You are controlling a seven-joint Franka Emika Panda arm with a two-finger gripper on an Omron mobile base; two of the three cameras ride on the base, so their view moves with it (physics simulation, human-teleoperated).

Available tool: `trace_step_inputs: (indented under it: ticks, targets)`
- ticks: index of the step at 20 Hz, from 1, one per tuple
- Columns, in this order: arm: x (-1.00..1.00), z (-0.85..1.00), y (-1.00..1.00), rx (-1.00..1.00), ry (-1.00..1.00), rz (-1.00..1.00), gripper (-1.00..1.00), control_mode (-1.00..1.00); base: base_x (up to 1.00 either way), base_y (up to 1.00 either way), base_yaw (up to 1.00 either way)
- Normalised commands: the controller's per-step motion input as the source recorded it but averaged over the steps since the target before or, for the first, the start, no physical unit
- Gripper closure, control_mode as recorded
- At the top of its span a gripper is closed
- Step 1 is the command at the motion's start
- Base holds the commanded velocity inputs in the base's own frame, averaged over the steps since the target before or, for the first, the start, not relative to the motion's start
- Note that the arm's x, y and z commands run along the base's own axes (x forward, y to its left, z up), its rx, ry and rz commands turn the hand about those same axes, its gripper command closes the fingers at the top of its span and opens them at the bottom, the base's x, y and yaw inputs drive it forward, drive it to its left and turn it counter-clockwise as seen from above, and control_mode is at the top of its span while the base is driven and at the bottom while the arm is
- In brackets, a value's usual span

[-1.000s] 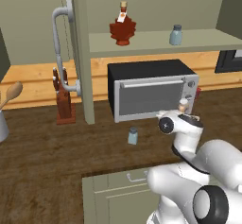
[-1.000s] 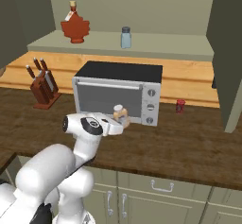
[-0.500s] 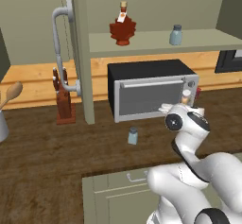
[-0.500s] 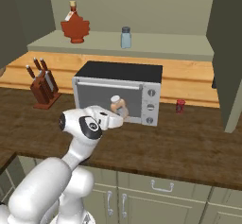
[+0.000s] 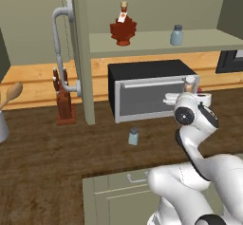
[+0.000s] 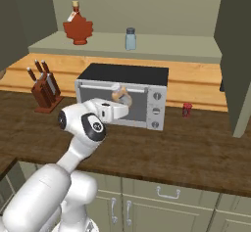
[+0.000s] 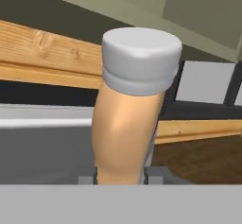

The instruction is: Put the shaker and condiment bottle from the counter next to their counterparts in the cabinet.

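Note:
My gripper (image 7: pixel 121 176) is shut on the condiment bottle (image 7: pixel 126 119), a peach cylinder with a whitish cap, held upright in front of the toaster oven. The bottle (image 5: pixel 190 82) sticks up from the gripper (image 5: pixel 189 92) above the counter (image 5: pixel 47 157); from the right, bottle (image 6: pixel 120 95) and gripper (image 6: pixel 119 104) sit before the oven door. The shaker (image 5: pixel 133 136) stands on the counter left of the arm. On the cabinet shelf (image 5: pixel 152 43) stand the maple-leaf bottle (image 5: pixel 123 28) and twin shaker (image 5: pixel 176 35), the bottle (image 6: pixel 77 28) and shaker (image 6: pixel 130 39) also showing from the right.
A toaster oven (image 5: pixel 149 91) sits under the shelf. The open cabinet door with its curved handle (image 5: pixel 59 48) stands left, a knife block (image 5: pixel 64 103) beside it. A small red item (image 6: pixel 187 109) stands right of the oven. A wooden spoon (image 5: pixel 12 93) is at far left.
The arm has lifted the condiment bottle a little higher in front of the oven, and the hand has swung slightly. The shaker on the counter has not moved.

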Motion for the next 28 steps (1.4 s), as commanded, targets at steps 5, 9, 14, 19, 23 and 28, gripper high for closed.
trace_step_inputs:
  ticks: [5,9,14,19,23,28]
  targets:
    - [-0.57,0.7,-0.15,-0.01,0.0,0.14,1.0,-1.0,0.0,0.0,0.0]
    - [-0.45,0.67,-0.06,0.0,0.07,0.12,1.0,-1.0,0.0,0.0,0.0]
    - [-0.21,0.94,0.02,0.0,0.23,0.13,1.0,-1.0,0.0,0.0,0.0]
    - [-0.49,0.94,0.0,0.0,0.19,0.14,1.0,-1.0,0.0,0.0,0.0]
    - [-0.62,0.84,0.08,0.0,0.15,0.14,1.0,-1.0,0.0,0.0,0.0]
    - [-0.07,0.17,0.3,-0.08,-0.04,0.05,1.0,-1.0,0.0,0.0,0.0]
